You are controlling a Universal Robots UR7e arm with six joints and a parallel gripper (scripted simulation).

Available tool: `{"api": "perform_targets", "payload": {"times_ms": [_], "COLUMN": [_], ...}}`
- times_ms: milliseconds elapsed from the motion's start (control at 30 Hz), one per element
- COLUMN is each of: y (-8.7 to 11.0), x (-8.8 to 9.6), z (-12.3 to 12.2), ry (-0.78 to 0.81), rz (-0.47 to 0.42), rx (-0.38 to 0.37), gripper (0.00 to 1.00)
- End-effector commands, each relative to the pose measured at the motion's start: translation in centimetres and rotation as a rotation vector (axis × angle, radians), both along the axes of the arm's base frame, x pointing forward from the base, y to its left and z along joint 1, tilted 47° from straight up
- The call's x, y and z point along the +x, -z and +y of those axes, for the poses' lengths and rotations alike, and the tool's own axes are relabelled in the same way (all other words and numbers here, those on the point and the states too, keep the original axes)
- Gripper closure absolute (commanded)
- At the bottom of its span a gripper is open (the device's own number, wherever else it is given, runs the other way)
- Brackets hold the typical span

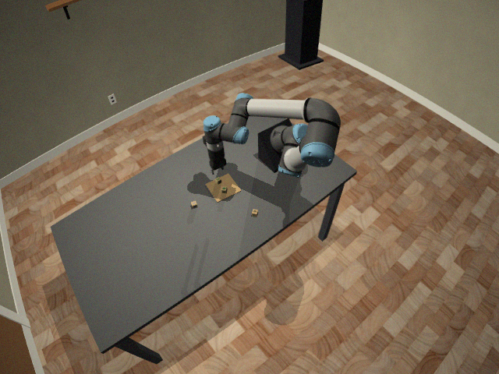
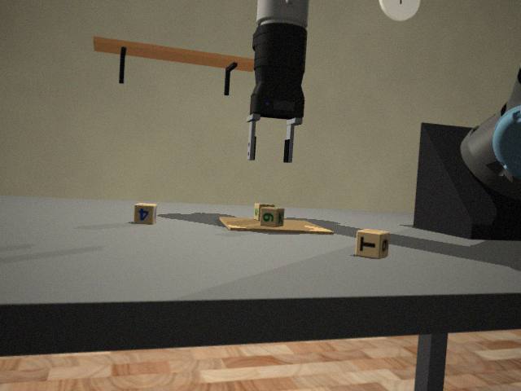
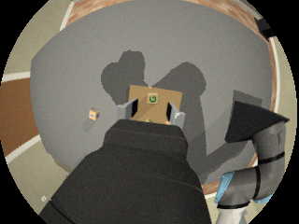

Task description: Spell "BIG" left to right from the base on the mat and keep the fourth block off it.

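The tan mat point(image 1: 217, 196) point(image 2: 303, 227) point(image 3: 168, 95) lies on the table. A block with a green G on top point(image 1: 218, 180) point(image 2: 257, 211) point(image 3: 152, 98) rests on its back part. A second block, with green 6 and K sides point(image 1: 224, 189) point(image 2: 271, 217), rests near it; my gripper mostly hides it in the wrist view and its top letter is unclear. A block with a blue 4 side point(image 1: 193, 204) point(image 2: 145, 213) point(image 3: 93, 114) and a block with a black T side point(image 1: 254, 212) point(image 2: 371, 243) lie off the mat. My gripper point(image 1: 218, 170) point(image 2: 269, 160) point(image 3: 152, 106) is open and empty, above the mat.
The grey table point(image 1: 132, 249) point(image 2: 168, 269) point(image 3: 168, 37) carries everything. The arm's dark base mount point(image 1: 267, 149) point(image 2: 441, 181) point(image 3: 248, 122) stands on the far side from the blue-4 block. The T block lies nearest the table's front edge in the exterior view.
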State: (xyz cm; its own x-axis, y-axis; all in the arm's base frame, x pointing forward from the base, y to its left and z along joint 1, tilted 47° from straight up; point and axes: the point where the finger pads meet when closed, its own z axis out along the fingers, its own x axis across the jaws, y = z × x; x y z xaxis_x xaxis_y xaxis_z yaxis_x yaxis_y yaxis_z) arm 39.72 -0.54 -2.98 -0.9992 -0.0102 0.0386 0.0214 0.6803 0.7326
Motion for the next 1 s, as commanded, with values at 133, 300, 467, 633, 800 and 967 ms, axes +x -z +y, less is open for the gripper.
{"api": "perform_targets", "payload": {"times_ms": [133,300,467,633,800,967], "y": [-0.22,-0.37,-0.48,-0.70,-0.92,-1.06], "x": [0.05,-0.09,-0.22,-0.34,-0.45,-0.51], "z": [0.07,0.22,0.37,0.56,0.79,0.94], "ry": [0.092,0.177,0.238,0.332,0.418,0.469], "rz": [0.097,0.188,0.254,0.354,0.446,0.501], "rx": [-0.007,-0.011,-0.014,-0.019,-0.023,-0.026], "gripper": [0.00,0.00,0.00,0.00,0.00,0.00]}}
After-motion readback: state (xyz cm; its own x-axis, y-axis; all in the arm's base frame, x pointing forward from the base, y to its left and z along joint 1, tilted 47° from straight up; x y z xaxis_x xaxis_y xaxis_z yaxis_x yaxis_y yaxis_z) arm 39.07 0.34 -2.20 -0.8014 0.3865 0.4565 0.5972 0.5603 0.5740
